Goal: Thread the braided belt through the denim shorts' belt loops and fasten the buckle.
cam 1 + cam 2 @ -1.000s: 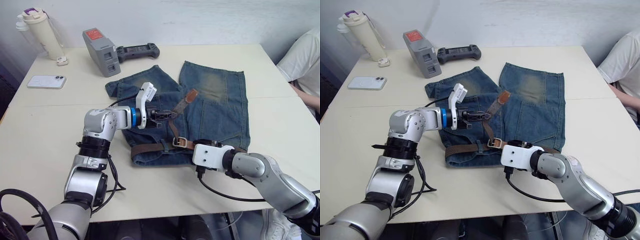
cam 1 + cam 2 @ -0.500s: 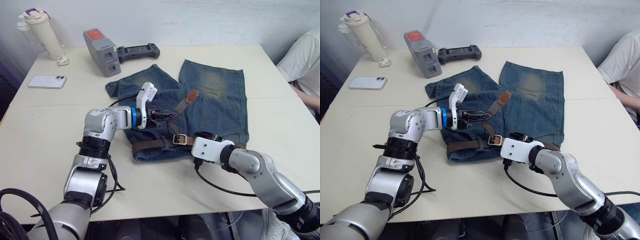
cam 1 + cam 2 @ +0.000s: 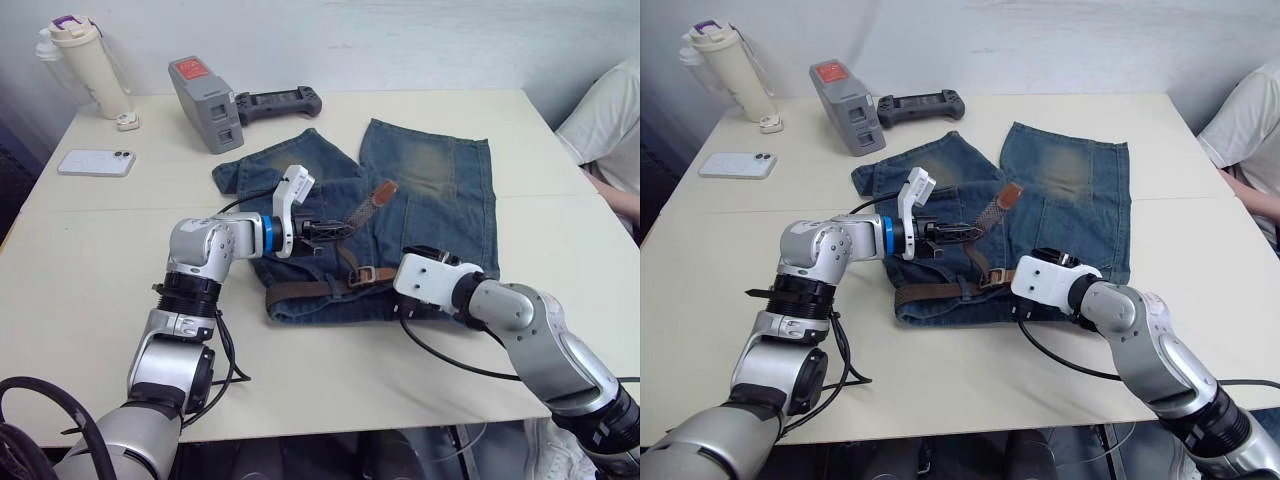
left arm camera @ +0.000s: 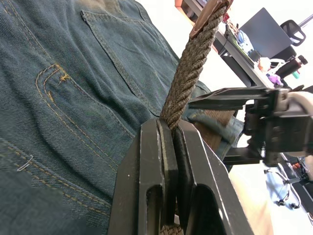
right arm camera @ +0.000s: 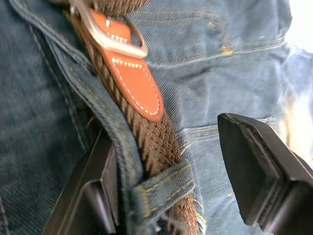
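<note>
Shifted rightward along the waistband, the right end effector stands apart over the braided belt near the buckle, while the left end effector stays clamped on its free end.

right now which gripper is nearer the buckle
Right. The right gripper sits open at the waistband with the buckle just ahead of its fingers. The left gripper is farther up the braided belt, shut on the strap toward its tan tip.
</note>
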`<state>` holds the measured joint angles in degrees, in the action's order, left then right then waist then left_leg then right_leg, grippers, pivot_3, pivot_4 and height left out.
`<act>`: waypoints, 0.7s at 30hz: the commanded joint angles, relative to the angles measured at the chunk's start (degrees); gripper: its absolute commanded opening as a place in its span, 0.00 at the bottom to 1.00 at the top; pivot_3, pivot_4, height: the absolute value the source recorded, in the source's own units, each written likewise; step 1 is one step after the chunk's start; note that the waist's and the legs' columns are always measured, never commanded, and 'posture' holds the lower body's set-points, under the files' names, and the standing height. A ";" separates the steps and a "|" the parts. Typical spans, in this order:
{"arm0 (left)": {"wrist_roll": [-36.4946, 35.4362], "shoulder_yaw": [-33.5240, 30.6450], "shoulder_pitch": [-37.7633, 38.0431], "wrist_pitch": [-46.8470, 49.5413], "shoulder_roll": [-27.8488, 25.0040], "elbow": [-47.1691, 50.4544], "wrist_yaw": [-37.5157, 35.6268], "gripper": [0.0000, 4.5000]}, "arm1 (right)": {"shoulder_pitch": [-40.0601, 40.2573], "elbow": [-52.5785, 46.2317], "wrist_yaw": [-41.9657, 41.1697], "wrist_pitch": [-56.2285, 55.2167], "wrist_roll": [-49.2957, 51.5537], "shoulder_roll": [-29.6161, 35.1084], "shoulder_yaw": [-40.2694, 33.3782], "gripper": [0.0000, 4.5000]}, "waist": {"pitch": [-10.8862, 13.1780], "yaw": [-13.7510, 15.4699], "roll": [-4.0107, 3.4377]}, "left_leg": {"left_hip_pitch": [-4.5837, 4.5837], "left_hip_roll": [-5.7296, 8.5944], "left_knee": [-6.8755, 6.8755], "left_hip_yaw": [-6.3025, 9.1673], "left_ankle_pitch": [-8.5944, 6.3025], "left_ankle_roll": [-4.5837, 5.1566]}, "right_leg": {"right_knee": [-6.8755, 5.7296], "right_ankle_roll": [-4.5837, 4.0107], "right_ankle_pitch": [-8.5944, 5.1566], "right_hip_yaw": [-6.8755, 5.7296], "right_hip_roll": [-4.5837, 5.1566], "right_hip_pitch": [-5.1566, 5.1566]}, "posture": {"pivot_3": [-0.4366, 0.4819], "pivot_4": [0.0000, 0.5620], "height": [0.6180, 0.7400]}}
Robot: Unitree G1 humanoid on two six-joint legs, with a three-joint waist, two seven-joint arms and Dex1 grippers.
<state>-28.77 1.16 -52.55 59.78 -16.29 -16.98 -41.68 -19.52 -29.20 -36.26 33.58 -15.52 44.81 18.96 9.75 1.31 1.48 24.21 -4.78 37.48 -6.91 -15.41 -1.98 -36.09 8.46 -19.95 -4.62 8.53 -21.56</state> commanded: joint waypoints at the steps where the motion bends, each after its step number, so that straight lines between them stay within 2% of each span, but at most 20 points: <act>1: 0.36 -0.04 -0.56 -0.98 -0.22 -0.10 -0.18 0.00 | -0.22 -0.89 0.91 -2.86 -1.34 -1.14 -0.78 0.62 | 0.00 -0.12 0.00 | 0.00 0.00 -0.01 0.00 0.00 0.00 | 0.00 0.00 0.00 0.00 0.00 0.00 | 0.48 0.27 1.00; 4: 0.57 0.00 -0.48 -1.47 -0.47 -0.35 -0.29 0.00 | 0.08 -0.54 1.06 -4.65 -1.85 -2.02 -0.38 0.44 | 0.00 -0.13 0.00 | -0.01 0.00 -0.03 0.00 0.00 0.00 | 0.00 0.00 0.00 0.00 0.00 -0.01 | 0.48 0.27 1.00; 8: 1.60 0.55 -0.43 -2.71 -0.58 -0.79 -0.20 0.00 | 0.38 -0.20 1.07 -7.11 -2.59 -3.16 -0.62 0.01 | 0.00 -0.08 0.00 | 0.00 0.00 -0.01 -0.01 0.00 0.00 | 0.00 0.00 0.00 0.00 0.00 -0.01 | 0.48 0.27 1.00; 13: 4.00 1.33 -0.45 -6.30 -0.87 -0.85 0.10 0.00 | 1.12 -0.03 0.83 -7.29 -3.13 -4.27 -1.64 0.00 | 0.00 -0.14 0.00 | 0.00 0.00 -0.02 -0.01 0.00 0.00 | 0.00 0.00 0.00 0.00 0.00 0.00 | 0.48 0.27 1.00; 15: 8.27 3.63 -0.54 -13.32 -2.08 -0.33 0.45 0.00 | 1.03 -0.11 0.59 -2.99 -1.31 -5.31 -5.17 0.00 | 0.00 -0.12 0.00 | 0.00 0.00 -0.02 -0.01 0.00 0.00 | -0.01 0.00 0.00 0.00 -0.01 -0.01 | 0.48 0.27 1.00; 17: 15.47 8.69 0.11 -24.51 -4.88 1.20 -0.24 0.00 | 0.52 -0.67 0.45 1.84 1.34 -7.39 -8.86 0.00 | 0.00 -0.13 0.00 | -0.01 0.00 -0.02 -0.01 0.01 0.00 | 0.00 0.00 0.00 0.00 -0.01 0.00 | 0.48 0.27 1.00; 21: 22.37 12.22 -0.05 -36.85 -7.57 0.58 -0.17 0.00 | -1.24 -2.53 0.49 8.28 5.25 -11.05 -12.48 0.00 | -0.01 0.10 -0.02 | 0.00 -0.01 -0.02 -0.03 0.01 -0.01 | 0.01 0.00 0.00 0.00 -0.02 -0.01 | 0.48 0.27 1.00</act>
<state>-10.16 12.31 -52.17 29.52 -22.68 -18.23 -42.01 -19.72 -28.47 -36.47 39.17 -11.76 34.51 9.75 9.74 1.41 1.47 24.21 -4.79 37.46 -6.93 -15.40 -1.99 -36.07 8.46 -19.95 -4.62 8.51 -21.56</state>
